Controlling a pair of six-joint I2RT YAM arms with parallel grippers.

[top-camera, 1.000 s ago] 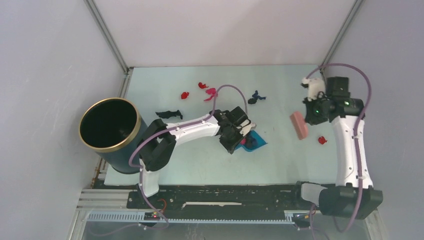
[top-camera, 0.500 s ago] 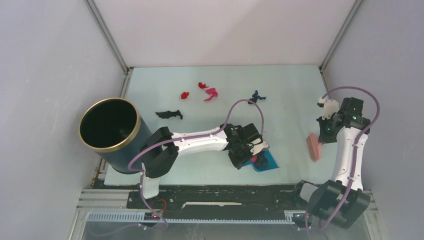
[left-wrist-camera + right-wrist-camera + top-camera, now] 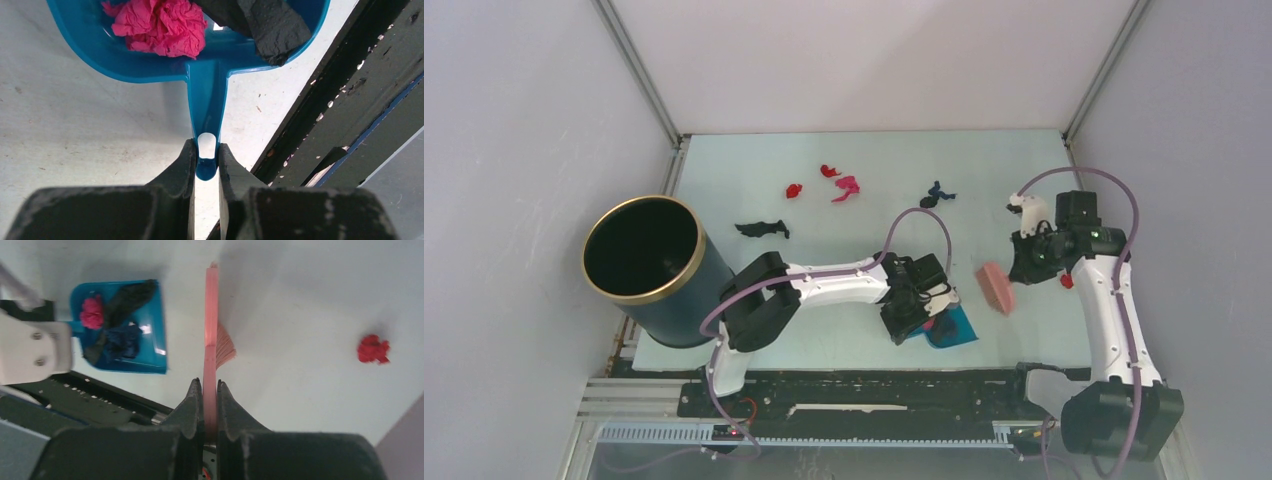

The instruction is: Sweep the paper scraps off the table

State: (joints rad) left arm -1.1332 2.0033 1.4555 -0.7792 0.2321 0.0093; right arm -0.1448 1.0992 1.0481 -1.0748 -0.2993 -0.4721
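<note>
Pink brush has swung inward over mint table, grey walls around.

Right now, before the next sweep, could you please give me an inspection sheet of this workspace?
Surface: table, pale green, with scraps lying on it.
Job's things: six loose scraps: two red, pink, blue and black at the back, one red by the right arm; pink, black and blue ones in the dustpan.
Clutter: dark bin at the left edge.
Jaws: left jaws shut on the dustpan handle; right jaws shut on the brush handle.
Cables: a purple cable looped over each arm.
Surroundings: grey walls; black rail in front.
</note>
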